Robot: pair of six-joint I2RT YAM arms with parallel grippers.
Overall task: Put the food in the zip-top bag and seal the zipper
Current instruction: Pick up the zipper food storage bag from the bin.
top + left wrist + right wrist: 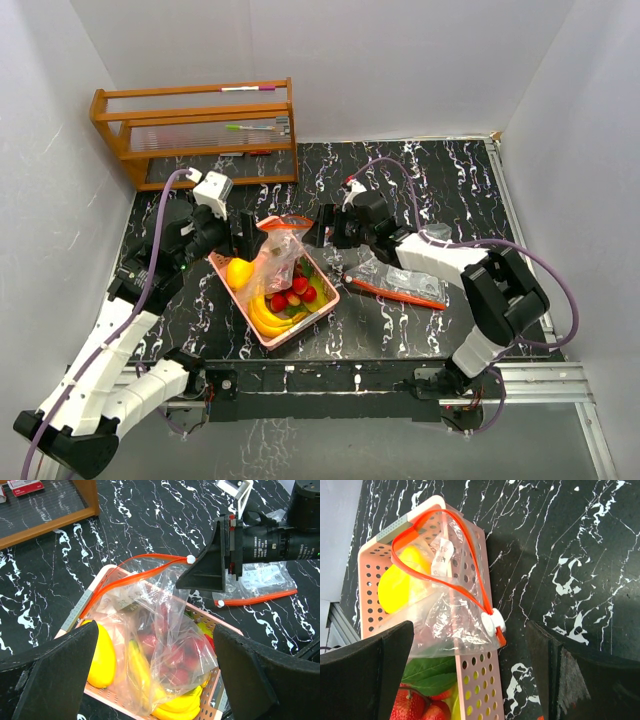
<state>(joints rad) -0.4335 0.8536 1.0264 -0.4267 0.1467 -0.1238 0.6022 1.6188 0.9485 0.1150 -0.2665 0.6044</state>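
The food sits in a pink slotted basket. The yellow banana bunch lies along its near side and the mango at its left end. The red strawberries are in the middle, with green pieces beside them.

The zip-top bag is draped over the basket's far half. Its mouth gapes open, with the orange zipper standing up in a loop and a white slider at one end of it. I see the mango and strawberries through the clear plastic, but I cannot tell whether any of them are inside the bag or merely under it.

My left gripper hangs just left of the bag's mouth with its fingers spread wide and nothing between them. My right gripper faces it from the other side of the mouth, equally wide and holding nothing. Neither one touches the bag.

The basket rests on the black marbled table, left of centre and closer to the near edge than the far one. A second bag with an orange zipper lies flat on the table to the right of the basket, under my right arm. A wooden rack stands in the far left corner.
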